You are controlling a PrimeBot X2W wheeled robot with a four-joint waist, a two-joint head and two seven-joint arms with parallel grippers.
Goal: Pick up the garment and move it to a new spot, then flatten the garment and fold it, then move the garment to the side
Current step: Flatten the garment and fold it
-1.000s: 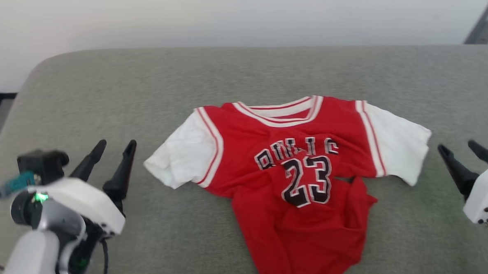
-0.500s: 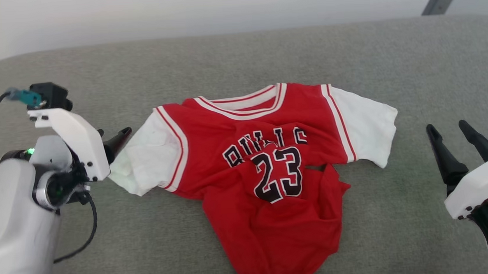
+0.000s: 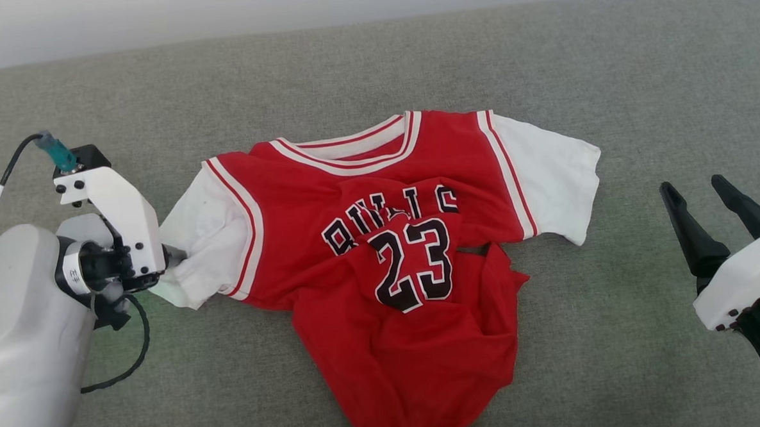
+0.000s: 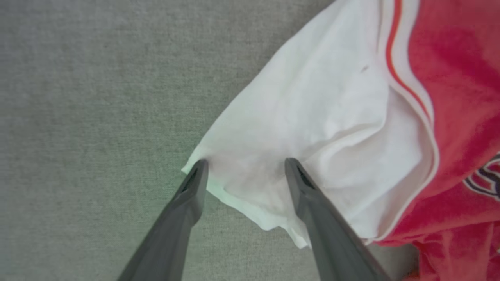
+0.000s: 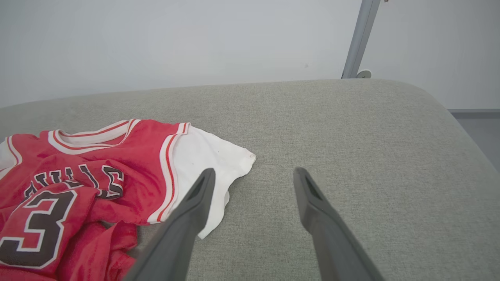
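Down at the near left, the left gripper point(image 3: 175, 256) has its fingers point(image 4: 175, 226) spread apart, tips still a little above the cuff of the shirt point(image 3: 424, 340), over its white left-hand sleeve point(image 4: 312, 117), cloth below them but not pinched. Head view shows just one of those tips poking out past the gripper's white housing point(image 3: 123, 212); the left wrist view shows them plainly. Over on the right, the right gripper point(image 3: 692, 186) is parted too, well clear of the other sleeve point(image 3: 552, 180). Shirt lies face up on the grey cushion point(image 3: 604, 69), long axis near to far, rumpled hem toward the robot, collar point(image 3: 351, 152) away. Right wrist view adds a pale wall point(image 5: 156, 39) and metal pole point(image 5: 358, 39) behind.
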